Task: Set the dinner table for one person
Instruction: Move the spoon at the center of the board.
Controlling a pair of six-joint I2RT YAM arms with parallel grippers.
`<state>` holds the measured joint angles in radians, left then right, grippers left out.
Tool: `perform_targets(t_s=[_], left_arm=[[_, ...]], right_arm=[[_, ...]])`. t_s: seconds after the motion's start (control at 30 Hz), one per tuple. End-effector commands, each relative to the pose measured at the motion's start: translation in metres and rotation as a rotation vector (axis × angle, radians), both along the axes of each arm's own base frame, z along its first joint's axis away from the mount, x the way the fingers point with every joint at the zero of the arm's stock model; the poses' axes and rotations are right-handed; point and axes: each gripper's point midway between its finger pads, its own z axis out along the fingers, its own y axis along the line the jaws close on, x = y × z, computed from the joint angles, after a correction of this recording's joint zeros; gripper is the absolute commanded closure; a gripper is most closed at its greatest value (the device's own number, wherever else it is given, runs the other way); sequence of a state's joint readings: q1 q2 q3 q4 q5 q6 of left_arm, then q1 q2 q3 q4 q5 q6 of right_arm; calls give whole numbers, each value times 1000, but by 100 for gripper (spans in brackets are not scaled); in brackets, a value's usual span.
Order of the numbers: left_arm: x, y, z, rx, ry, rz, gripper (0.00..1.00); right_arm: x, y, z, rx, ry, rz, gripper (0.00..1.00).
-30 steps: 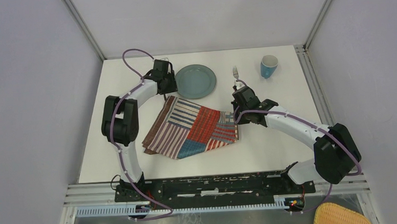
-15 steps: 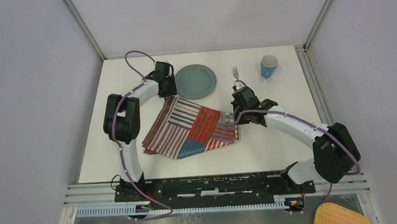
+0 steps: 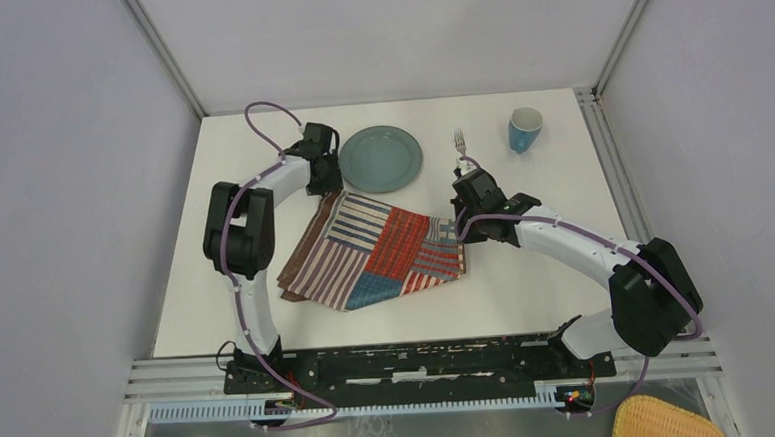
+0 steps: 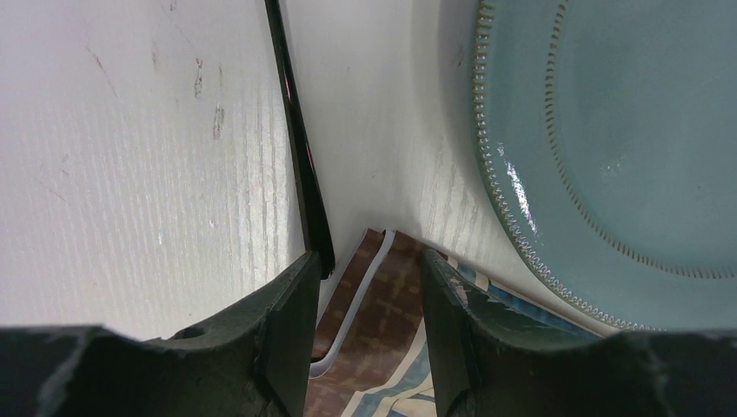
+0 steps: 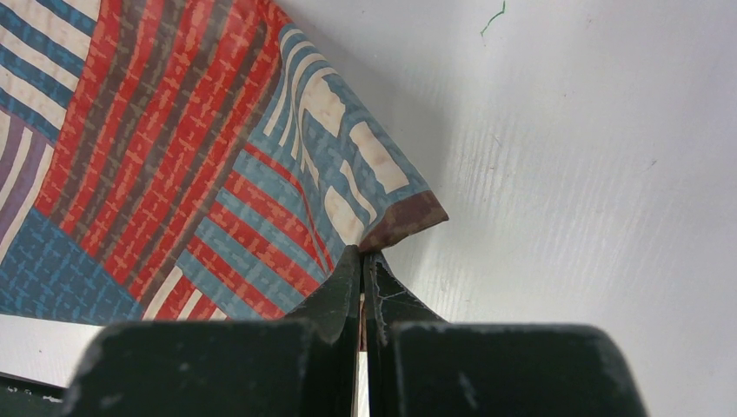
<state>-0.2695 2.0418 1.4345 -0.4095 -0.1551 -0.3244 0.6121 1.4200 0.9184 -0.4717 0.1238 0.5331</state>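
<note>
A striped patchwork placemat (image 3: 370,247) lies askew in the middle of the white dinner table (image 3: 527,281). My left gripper (image 3: 326,179) is at its far-left corner. In the left wrist view that gripper (image 4: 369,261) is open, its fingers on either side of the brown hemmed placemat corner (image 4: 382,304) without pinching it. My right gripper (image 3: 461,222) is shut on the placemat's right corner, which lifts a little off the table at the gripper (image 5: 362,254). A teal plate (image 3: 381,159), a fork (image 3: 460,147) and a blue cup (image 3: 525,129) sit at the back.
A thin black strip (image 4: 300,148) lies on the table beside my left finger, with the plate's rim (image 4: 500,174) close on the other side. Grey walls and metal rails (image 3: 600,147) enclose the table. A yellow woven thing (image 3: 665,422) sits below the near edge.
My left arm has shifted slightly, its elbow and cable moving right while the gripper has moved down to the placemat corner. The right arm and the placemat have not moved.
</note>
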Motion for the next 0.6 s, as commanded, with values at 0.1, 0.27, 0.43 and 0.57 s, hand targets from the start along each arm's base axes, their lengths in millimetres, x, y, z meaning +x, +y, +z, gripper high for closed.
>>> perform_targets(t_s=[0.1,0.27,0.43,0.57], left_arm=[[3,-5,-6,-23,25,-15,46],[2,-12,-9,-61,29,-33,47],[8,-11,-1,-51,7,-34,46],[6,-14,-10,-64,36,-35,46]], right_arm=[[10,9,16,41,-54,10,100],[10,7,16,39,-54,7,100],[10,8,15,39,-51,10,100],[11,9,16,40,-52,10,100]])
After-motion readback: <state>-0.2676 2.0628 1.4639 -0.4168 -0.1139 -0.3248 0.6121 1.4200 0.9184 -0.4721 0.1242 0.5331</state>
